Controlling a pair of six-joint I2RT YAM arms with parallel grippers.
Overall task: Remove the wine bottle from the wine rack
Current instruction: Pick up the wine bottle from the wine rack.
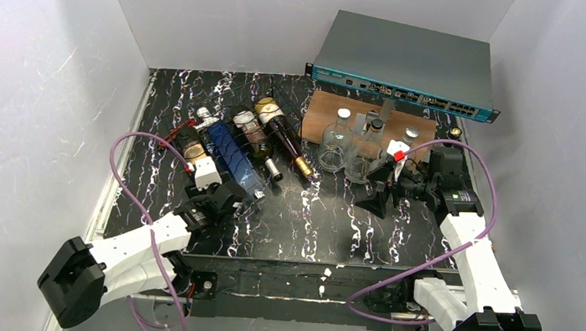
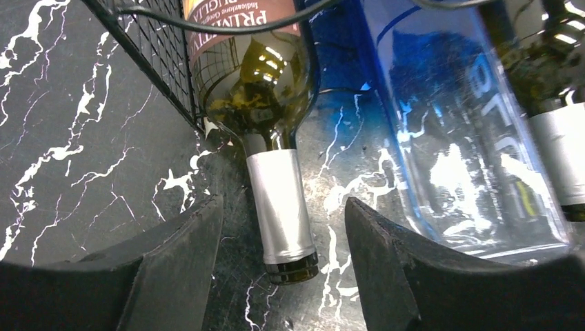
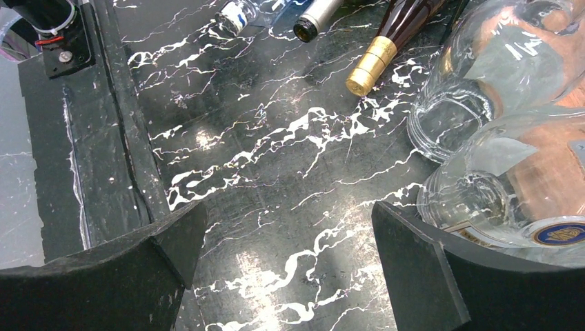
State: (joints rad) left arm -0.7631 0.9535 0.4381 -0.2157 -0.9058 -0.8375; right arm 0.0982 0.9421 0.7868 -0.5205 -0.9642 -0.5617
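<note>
Left gripper (image 2: 283, 227), low over the black marbled table (image 2: 69, 138), straddles the silver-foiled neck of a green wine bottle (image 2: 255, 89), jaws partly apart with a gap on either side. That bottle lies in the black wire wine rack (image 2: 162, 55), beside a blue bottle (image 2: 441, 124). Right gripper (image 3: 290, 234) gapes wide, holding nothing, near clear glass bottles (image 3: 476, 89).

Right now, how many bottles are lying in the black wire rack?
4, left to right: green bottle by the left gripper, blue bottle, silver-capped bottle, gold-capped bottle. More may be hidden behind them.
</note>
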